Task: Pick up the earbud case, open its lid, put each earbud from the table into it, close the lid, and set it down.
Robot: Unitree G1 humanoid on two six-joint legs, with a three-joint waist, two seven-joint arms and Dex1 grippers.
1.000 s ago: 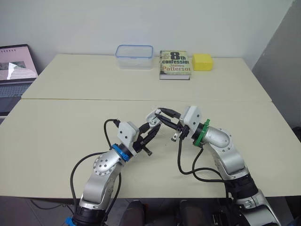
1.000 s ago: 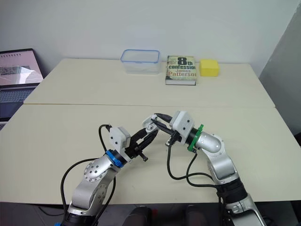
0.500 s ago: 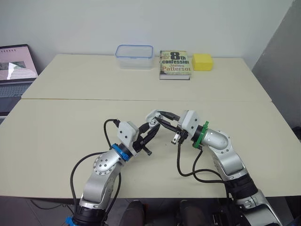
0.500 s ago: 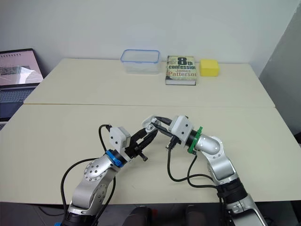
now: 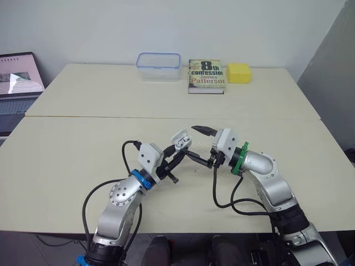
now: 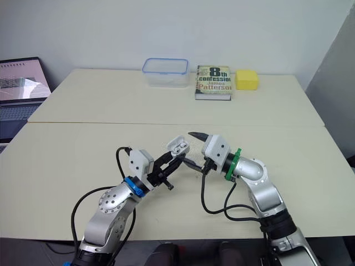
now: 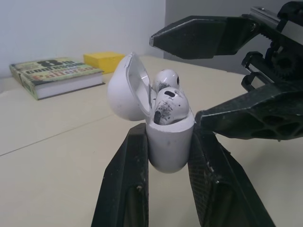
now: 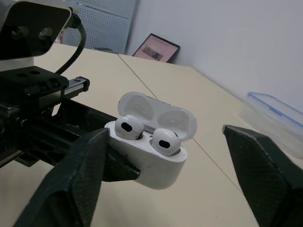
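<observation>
Since both earbuds (image 8: 160, 141) sit in the earbud case (image 8: 142, 163), my left gripper (image 7: 168, 135) pinches its body upright while my right gripper (image 5: 191, 141) spreads wide, probably to shut the lid (image 7: 122, 92).

My head cameras look down over the table (image 5: 66, 149); both wrist cameras, close in, share the earbud case (image 7: 169, 142).

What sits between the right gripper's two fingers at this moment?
The earbud case, lid up with both earbuds seated, held by the left gripper. The right wrist view shows it between the spread fingers of the right gripper.
</observation>
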